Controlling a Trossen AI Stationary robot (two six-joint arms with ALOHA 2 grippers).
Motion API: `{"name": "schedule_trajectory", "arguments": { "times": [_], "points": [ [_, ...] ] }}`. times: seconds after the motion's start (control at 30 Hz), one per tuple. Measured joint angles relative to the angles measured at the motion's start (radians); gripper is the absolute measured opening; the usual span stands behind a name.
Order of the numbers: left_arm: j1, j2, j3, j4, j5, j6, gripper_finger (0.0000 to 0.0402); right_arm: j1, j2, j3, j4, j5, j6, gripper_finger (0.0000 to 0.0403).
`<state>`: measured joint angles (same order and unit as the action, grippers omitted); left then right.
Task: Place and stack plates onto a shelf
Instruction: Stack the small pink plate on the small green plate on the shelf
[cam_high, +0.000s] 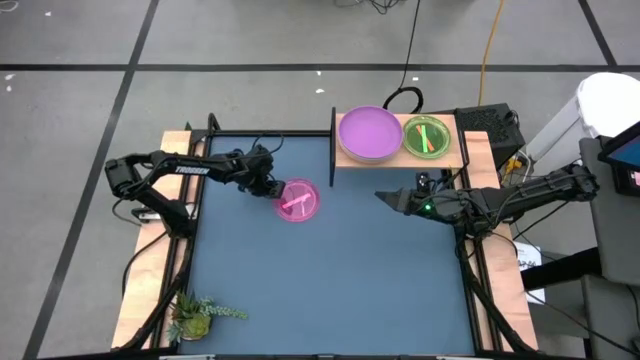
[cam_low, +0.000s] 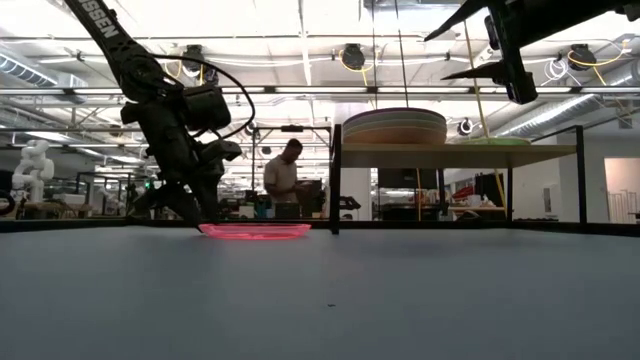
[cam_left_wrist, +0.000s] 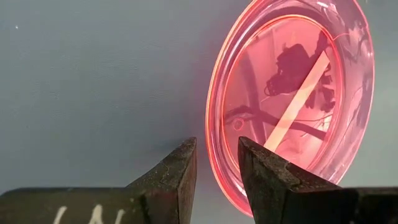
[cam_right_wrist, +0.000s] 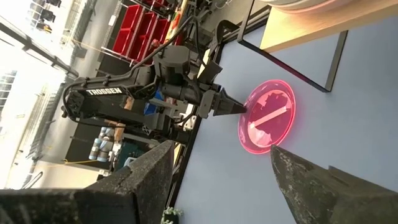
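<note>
On the blue table (cam_high: 330, 280), a translucent pink plate (cam_high: 299, 200) with a centre bar lies flat, well short of the shelf (cam_high: 400, 160). The left gripper (cam_high: 272, 188) sits at the plate's rim on the side away from the shelf; the wrist view shows its fingers (cam_left_wrist: 171, 180) narrowly parted, straddling the rim, one outside and one over the plate's inner edge. Whether the pads already touch the rim cannot be told. The centre bar runs obliquely to the jaw line. The right gripper (cam_high: 385, 197) hovers above the table near the shelf, jaws wide and empty. The shelf carries a stack topped by a purple plate (cam_high: 370, 133) and, beside it, a green plate (cam_high: 427, 136).
</note>
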<state>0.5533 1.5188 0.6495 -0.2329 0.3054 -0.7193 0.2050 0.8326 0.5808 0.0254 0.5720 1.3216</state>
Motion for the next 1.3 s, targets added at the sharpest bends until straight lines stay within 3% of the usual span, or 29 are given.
{"name": "schedule_trajectory", "arguments": {
  "times": [0.4,0.87,1.13,1.3],
  "points": [
    [0.0,0.0,0.0,0.0,-0.038,-0.005,0.0118,0.0,0.0,0.0,0.0,0.001,-0.009,0.0247],
    [-0.039,0.0,0.0,0.003,-0.055,-0.024,0.001,0.0,0.0,0.0,0.0,0.002,-0.024,0.0247],
    [-0.036,0.0,0.0,0.036,-0.054,-0.024,0.0003,0.0,0.0,0.0,0.0,0.002,-0.024,0.0247],
    [-0.036,-0.017,0.0,0.075,0.016,-0.053,0.0002,0.0,0.0,0.0,0.01,0.001,-0.023,0.0247]
  ]
}}
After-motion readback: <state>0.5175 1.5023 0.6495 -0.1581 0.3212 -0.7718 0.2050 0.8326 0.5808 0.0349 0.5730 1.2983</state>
